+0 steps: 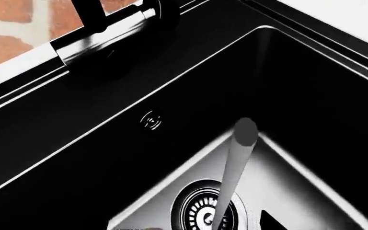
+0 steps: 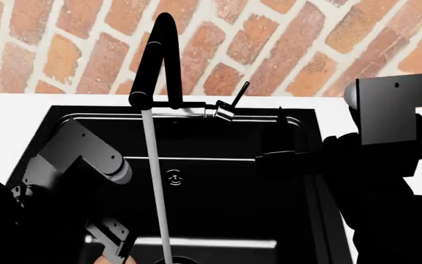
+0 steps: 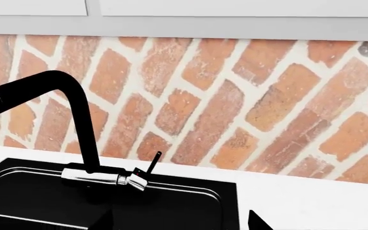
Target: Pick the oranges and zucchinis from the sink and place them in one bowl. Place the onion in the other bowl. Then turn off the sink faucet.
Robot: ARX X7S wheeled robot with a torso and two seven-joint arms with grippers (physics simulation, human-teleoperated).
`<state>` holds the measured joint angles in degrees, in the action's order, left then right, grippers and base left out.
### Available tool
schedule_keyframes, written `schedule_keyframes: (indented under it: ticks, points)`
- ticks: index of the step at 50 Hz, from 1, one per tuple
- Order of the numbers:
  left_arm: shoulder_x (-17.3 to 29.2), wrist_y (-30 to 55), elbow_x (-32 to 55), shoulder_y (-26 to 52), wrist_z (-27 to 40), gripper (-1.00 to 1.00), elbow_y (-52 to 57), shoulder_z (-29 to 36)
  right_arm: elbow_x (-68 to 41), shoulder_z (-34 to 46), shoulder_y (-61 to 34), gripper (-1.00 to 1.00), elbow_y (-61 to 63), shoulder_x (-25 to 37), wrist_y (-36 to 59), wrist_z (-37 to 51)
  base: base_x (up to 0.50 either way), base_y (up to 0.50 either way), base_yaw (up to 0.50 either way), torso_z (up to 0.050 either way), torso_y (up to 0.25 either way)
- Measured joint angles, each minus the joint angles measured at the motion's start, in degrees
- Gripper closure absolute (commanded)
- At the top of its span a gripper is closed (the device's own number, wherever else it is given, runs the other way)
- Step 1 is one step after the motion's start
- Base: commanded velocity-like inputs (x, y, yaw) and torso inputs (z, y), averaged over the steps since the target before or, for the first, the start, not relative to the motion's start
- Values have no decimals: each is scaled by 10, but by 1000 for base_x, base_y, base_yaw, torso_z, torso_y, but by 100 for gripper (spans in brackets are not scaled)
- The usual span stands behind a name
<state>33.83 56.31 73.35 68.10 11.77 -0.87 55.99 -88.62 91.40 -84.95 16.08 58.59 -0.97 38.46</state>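
You have one sink (image 2: 218, 181), one faucet (image 2: 154, 60) with a single stream of water (image 2: 157, 187) running to one drain (image 1: 204, 211); only a bit of one fruit or vegetable can be seen, and none of the bowls. Your left gripper (image 2: 112, 242) hovers above the basin beside the stream, and you cannot tell if its jaws are spread or closed. Your right gripper (image 2: 281, 151) hovers over the sink's right edge, just beside the faucet's lever (image 2: 239, 93), its jaw state also unclear.
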Motion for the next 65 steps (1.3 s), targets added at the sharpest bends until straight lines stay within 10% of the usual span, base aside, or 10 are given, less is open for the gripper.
schedule_keyframes:
  ticks: [65]
  points:
    - [-112, -78, -120, -46, -85, -100, -325, 74, 4, 0, 45, -100, 1, 4, -20, -7, 0, 0, 0, 0, 0]
